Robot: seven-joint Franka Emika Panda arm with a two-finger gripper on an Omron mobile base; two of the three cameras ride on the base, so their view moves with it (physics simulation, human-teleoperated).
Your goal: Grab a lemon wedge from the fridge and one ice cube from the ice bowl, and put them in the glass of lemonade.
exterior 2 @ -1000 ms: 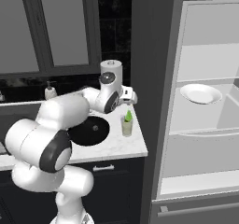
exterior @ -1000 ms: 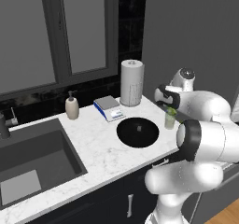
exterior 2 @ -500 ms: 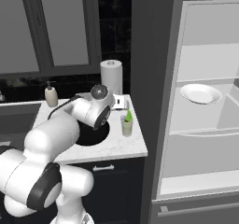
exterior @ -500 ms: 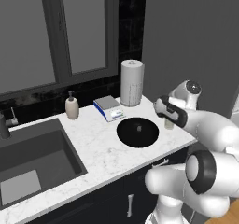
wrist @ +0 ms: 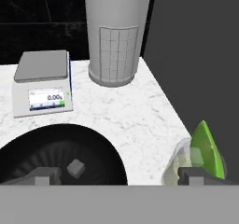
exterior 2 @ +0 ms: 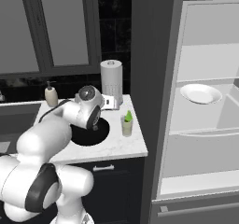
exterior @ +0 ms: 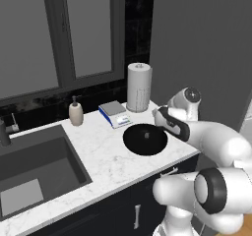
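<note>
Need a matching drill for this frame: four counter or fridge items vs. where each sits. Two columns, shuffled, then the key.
Things:
1. lemon wedge
2. ice cube
3. white plate
4. paper-towel roll

Places:
A. on a fridge shelf
B. in the glass of lemonade
C. at the back of the counter, beside the scale
D. in the ice bowl

Pairs: 1-B, 2-D, 3-A, 4-C

The surface (exterior: 106, 151) looks like smooth white marble with grey veins. The bowl (exterior: 145, 139) is matt black. The glass (exterior 2: 126, 127) is clear. The paper roll (wrist: 115, 36) looks soft with tiny squares. The fridge (exterior 2: 151, 78) is matt grey. The plate (exterior 2: 200, 93) is shiny white.
</note>
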